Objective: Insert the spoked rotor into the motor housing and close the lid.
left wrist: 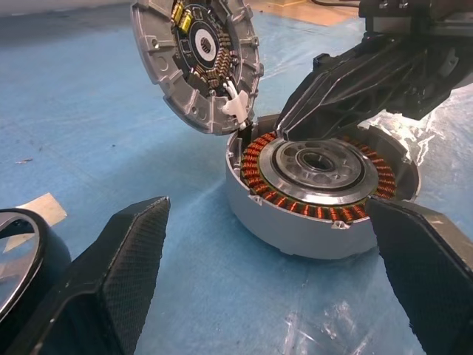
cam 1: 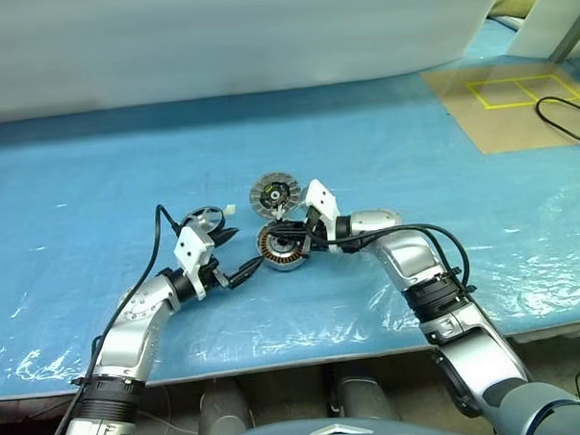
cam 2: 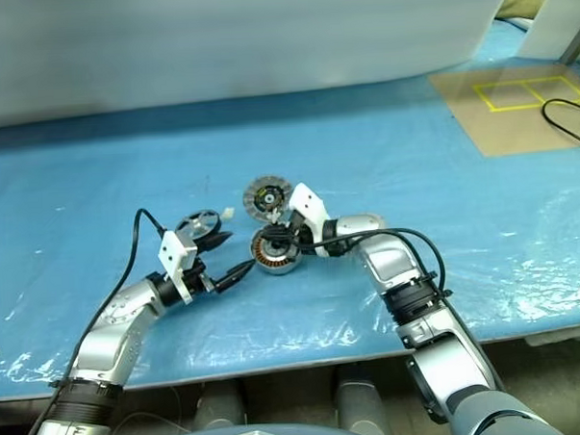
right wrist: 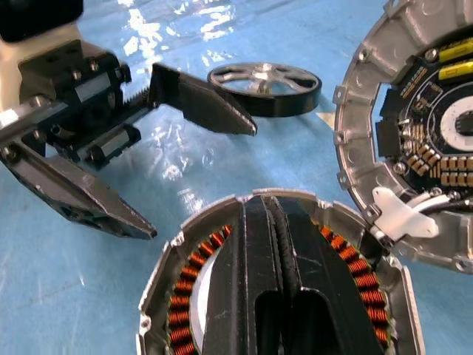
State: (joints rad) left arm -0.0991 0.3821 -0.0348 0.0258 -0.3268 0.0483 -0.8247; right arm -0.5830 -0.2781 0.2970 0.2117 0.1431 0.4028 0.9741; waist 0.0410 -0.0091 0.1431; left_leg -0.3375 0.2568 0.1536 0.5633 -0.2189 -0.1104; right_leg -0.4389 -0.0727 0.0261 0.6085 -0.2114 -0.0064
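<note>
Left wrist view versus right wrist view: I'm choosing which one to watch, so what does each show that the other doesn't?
The left wrist view alone shows the whole motor housing from the side, with its central hub uncovered. The right wrist view alone shows the full spoked rotor lying flat on the blue sheet, plus the open left gripper whole. Both show the copper windings, the lid tilted up beside the housing, and the shut right gripper over the housing.
</note>
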